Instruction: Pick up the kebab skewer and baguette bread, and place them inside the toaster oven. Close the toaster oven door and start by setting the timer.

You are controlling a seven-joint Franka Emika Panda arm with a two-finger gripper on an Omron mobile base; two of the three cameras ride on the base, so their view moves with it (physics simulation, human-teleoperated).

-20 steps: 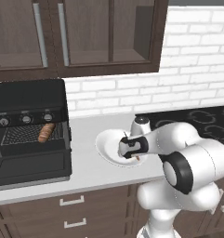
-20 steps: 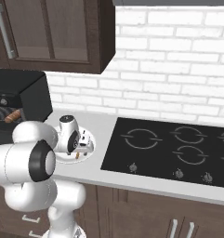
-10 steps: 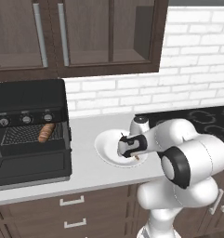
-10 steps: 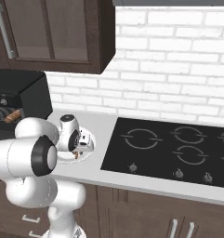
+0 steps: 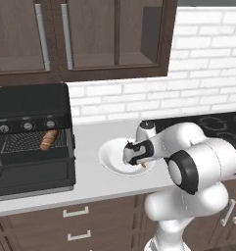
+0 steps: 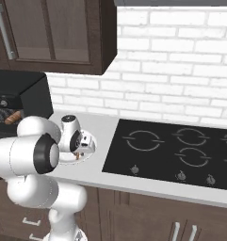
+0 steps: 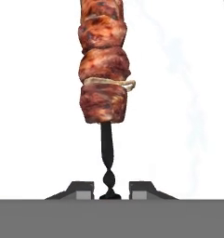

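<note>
the gripper (image 7: pixel 106 187) hangs low over the white plate (image 5: pixel 109 158), its fingertips (image 7: pixel 83 187) spread slightly either side of the dark twisted handle of the kebab skewer (image 7: pixel 104 69), which lies on the plate straight ahead of them, while the baguette bread (image 5: pixel 49 139) rests on the rack inside the open toaster oven (image 5: pixel 31 105) well off to the claw's left.

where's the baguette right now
The baguette lies on the wire rack inside the open toaster oven, toward the rack's right side in the left base view, at the counter's left end.
</note>
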